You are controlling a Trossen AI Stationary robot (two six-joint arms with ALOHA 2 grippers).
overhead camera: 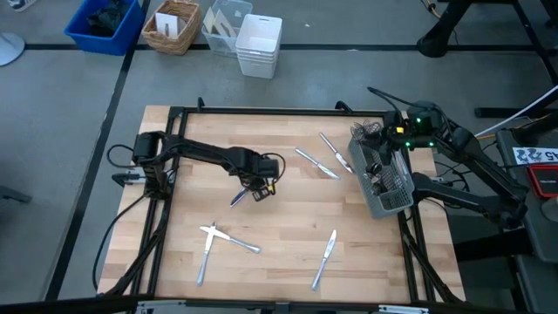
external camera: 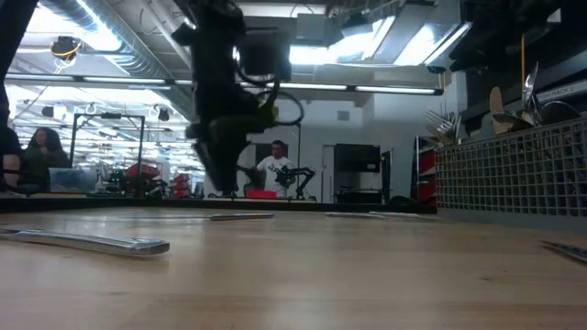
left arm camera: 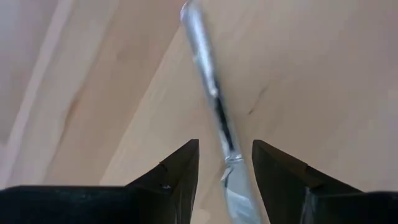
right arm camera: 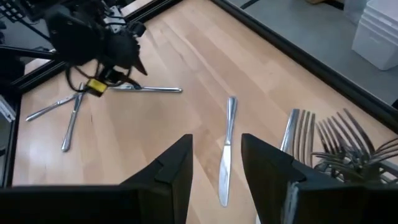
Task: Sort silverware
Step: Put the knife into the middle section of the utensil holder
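A silver table knife (left arm camera: pixel 214 106) lies flat on the wooden table near its middle, partly showing beside the left arm in the high view (overhead camera: pixel 237 199). My left gripper (left arm camera: pixel 225 146) points down over the knife, open, one finger on each side of the knife and clear of it. My right gripper (right arm camera: pixel 216 140) hangs open and holds nothing above the table's right part, next to the grey mesh caddy (overhead camera: pixel 384 179), which holds forks (right arm camera: pixel 348 143) and other silverware. More silverware lies loose: two knives (overhead camera: pixel 318 161), crossed pieces (overhead camera: pixel 218 237) and a knife (overhead camera: pixel 324 257).
A black frame (overhead camera: pixel 261 111) runs round the table. Beyond the far edge stand a blue bin (overhead camera: pixel 105 22), a wicker basket (overhead camera: pixel 173 24) and a white bin (overhead camera: pixel 259 44). In the low view a knife (external camera: pixel 92 241) lies near left; people show in the room behind.
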